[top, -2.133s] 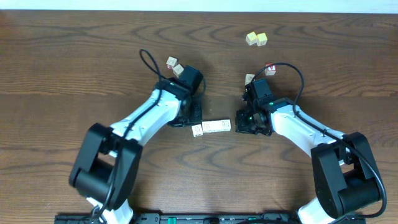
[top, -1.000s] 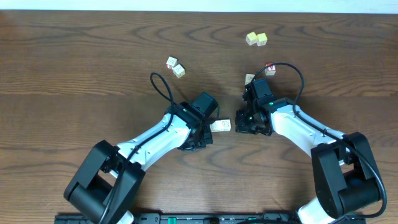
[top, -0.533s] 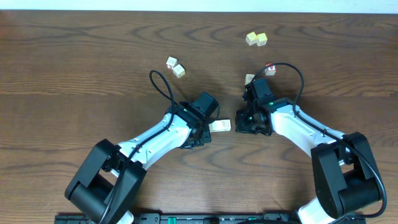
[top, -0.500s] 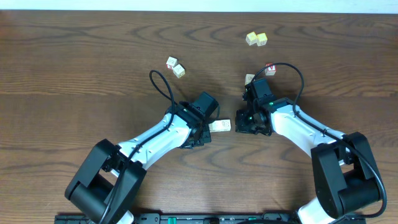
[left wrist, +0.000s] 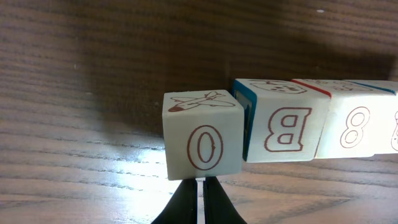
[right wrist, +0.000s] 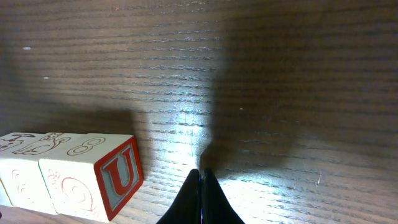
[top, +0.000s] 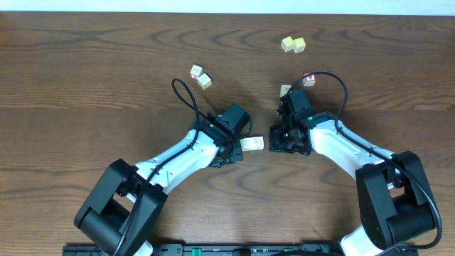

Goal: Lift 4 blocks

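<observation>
Okay, nearest first. The left gripper (left wrist: 198,200) has its jaws pinched shut and holds nothing. Its tips are right at the lower edge of the O-marked end cube (left wrist: 202,142); touching or just short, can't tell. That cube heads the row of four small pale cream wooden alphabet blocks (top: 252,144). The row lies on the dark wood table (top: 85,92) between the two arms, its left end hidden under the left arm in the overhead view. The O cube sits a bit proud of its B neighbour (left wrist: 283,127), not flush. The right gripper (right wrist: 200,186) is also closed tight and empty, beside the row's red-framed U end face (right wrist: 118,175), with bare table between.

Handling, my guess: light, rigid wood with smooth faces, so not fragile but slippery face to face. No single grasp spans the row. Take it by the two end faces, closed tips pressing inward dead centre with even pressure. Off-centre, the row likely buckles at a joint, and the proud O cube is the weak spot.

Farther out are two loose pale cubes (top: 204,81), a pale cube (top: 285,89), a cube with a red face (top: 309,78), and two yellow-topped cubes (top: 287,44) farthest.

Versus two seconds back: the left arm has swung from beside the pale pair onto the row's left end. The right arm and the far cubes are unchanged.
</observation>
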You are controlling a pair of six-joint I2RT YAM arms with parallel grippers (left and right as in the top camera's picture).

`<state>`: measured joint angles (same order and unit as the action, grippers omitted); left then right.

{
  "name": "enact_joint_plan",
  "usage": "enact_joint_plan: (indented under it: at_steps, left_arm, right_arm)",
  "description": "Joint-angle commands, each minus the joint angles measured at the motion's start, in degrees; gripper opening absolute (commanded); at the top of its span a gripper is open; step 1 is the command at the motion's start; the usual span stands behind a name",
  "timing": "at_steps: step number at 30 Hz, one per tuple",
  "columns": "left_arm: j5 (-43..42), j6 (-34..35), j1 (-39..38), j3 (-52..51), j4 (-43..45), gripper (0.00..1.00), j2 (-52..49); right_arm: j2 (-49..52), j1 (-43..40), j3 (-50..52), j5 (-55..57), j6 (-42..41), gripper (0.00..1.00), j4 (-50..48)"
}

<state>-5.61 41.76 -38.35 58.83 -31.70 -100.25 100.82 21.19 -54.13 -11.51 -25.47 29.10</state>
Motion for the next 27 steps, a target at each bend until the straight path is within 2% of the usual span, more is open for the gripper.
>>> enact_joint_plan:
  at_steps: [1, 27]
  left_arm:
    - [1.2, -1.0, 0.3, -0.5, 0.0, 0.07, -0.7]
    - [2.9, -1.4, 0.3, -0.5, 1.4, 0.07, -0.7]
  right_arm:
    - [0.2, -0.2, 0.0, 0.5, -0.6, 0.01, 0.0]
    - [0.2, -0.2, 0.0, 0.5, -0.6, 0.01, 0.1]
